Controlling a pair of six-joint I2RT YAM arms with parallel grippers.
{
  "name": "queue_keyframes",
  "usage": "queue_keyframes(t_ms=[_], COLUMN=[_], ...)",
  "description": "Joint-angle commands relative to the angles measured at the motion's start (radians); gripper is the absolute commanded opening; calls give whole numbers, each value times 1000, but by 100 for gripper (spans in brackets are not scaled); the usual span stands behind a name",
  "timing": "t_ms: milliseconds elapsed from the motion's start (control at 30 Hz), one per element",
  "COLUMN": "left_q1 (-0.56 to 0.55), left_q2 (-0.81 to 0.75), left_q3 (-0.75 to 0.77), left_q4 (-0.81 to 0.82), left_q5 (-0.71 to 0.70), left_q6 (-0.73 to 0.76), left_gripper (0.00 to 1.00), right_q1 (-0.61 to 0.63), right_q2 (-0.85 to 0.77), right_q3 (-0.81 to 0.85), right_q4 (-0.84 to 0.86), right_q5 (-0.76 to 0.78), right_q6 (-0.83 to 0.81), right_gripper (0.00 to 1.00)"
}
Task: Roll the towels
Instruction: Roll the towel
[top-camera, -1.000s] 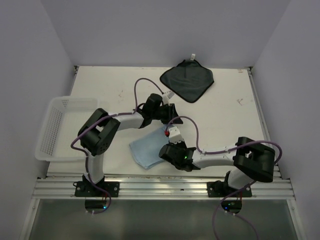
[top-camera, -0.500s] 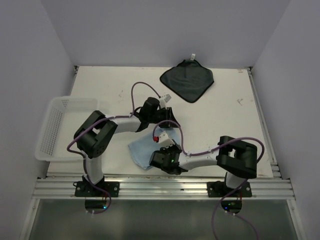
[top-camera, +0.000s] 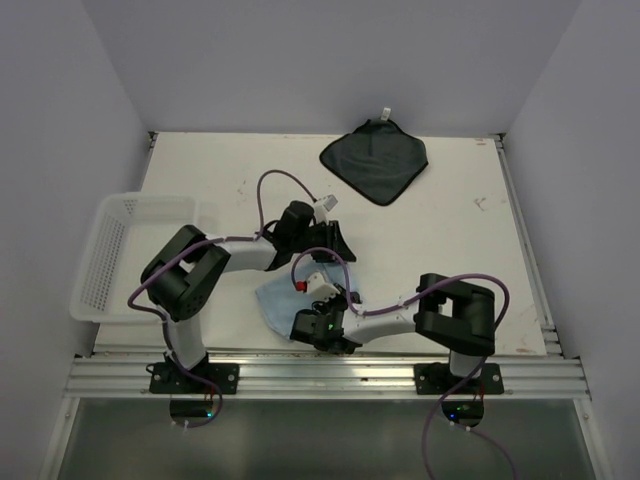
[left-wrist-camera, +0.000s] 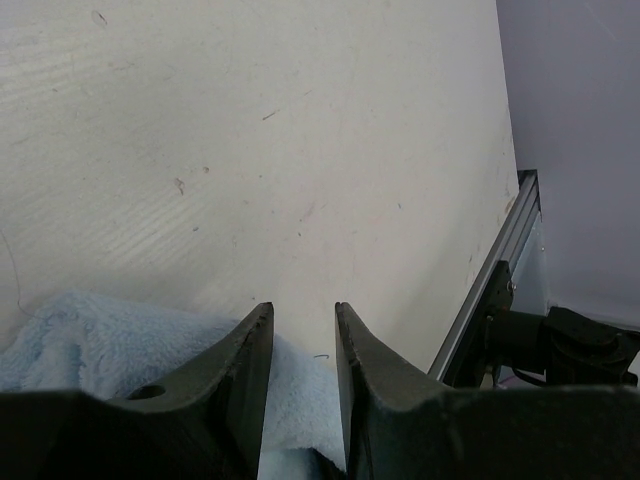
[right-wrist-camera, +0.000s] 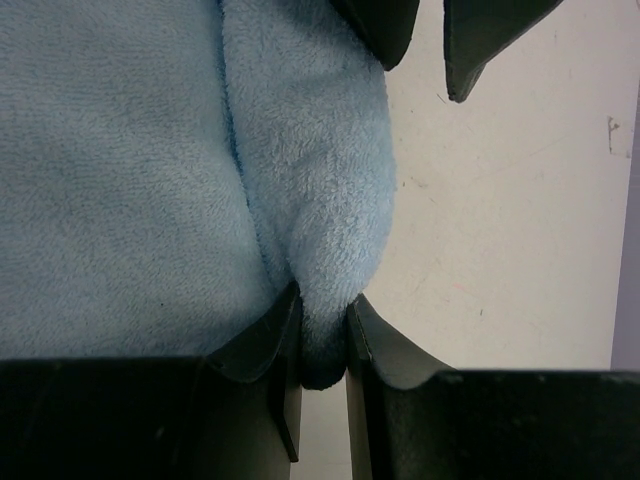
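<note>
White table top (top-camera: 450, 230) is sitting inside pale lavender walls (top-camera: 300, 60).

Nearest the arm bases, the right gripper (right-wrist-camera: 322, 312) is pinching a raised fold of the light blue fleecy towel (right-wrist-camera: 120, 180). Its jaws are standing narrow, with the pile squeezed between them. This towel is lying left of the table's centre, close to the near edge. In the top view it is partly hidden under both wrists.

Just beyond, the left gripper (left-wrist-camera: 298, 335) is reaching down at the blue towel's far edge. Its jaws are standing narrowly apart, one finger over the pile and the other over bare table. They are not gripping any cloth.

Out to the left, a white plastic mesh basket (top-camera: 115, 250) is overhanging the table's left edge.

Farthest back, right of centre, the dark grey square cloth towel (top-camera: 375, 160) is lying flat, turned like a diamond. Its small white tag (top-camera: 383, 112) is pointing at the far wall. It is well apart from both grippers.
</note>
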Motion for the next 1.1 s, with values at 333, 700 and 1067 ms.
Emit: queue_keyframes(t_ms=[333, 700, 1067], left_q1=[-8, -15, -44], left_q2=[-54, -74, -100], left_q3=[-150, -284, -338], left_q4=[120, 212, 233], left_q5=[-21, -74, -132], left_q6=[-25, -68, -88], left_gripper=[34, 33, 32], right_q1=[40, 49, 47], right_q2=[123, 107, 15], right_q3=[91, 80, 27], right_q4=[-126, -117, -39], right_q5=[41, 41, -12], right_q6=[-15, -18, -10], right_gripper=[0, 13, 26])
